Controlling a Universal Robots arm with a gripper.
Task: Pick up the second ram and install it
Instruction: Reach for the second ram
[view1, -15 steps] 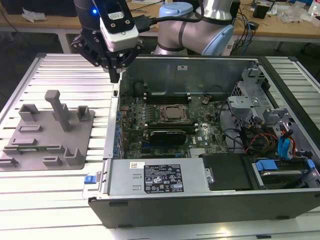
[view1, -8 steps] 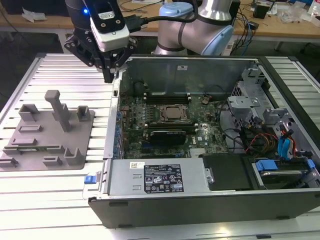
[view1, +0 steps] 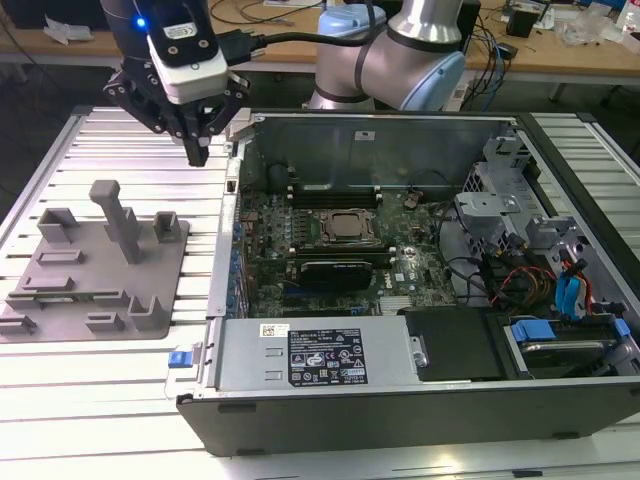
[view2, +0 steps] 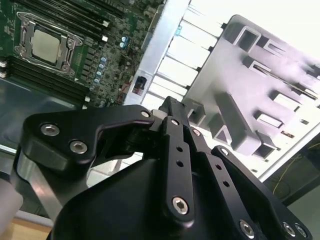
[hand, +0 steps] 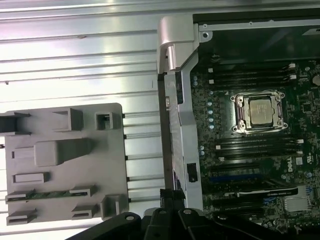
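— Where is the second ram?

— In the first wrist view I take the thin green strip for the second ram. It sits in a slot of the grey fixture plate, between small grey blocks. It seems to stand on edge. I judge the blocks hold it that way so its long top edge is free to be pinched.

— And the gripper?

— In the exterior view the gripper hangs above the ribbed table. It is between the fixture plate on the exterior view's left and the open computer case on its right, raised above both. Its fingers meet in a point with nothing between them, so I judge it closed and empty.

— So the ram is not yet picked up?

— No, it lies well apart from the tool.

— Why does the case lie like that?

— It rests on its side with the motherboard facing up. That probably lets the long black slots beside the CPU socket be reached from straight above.
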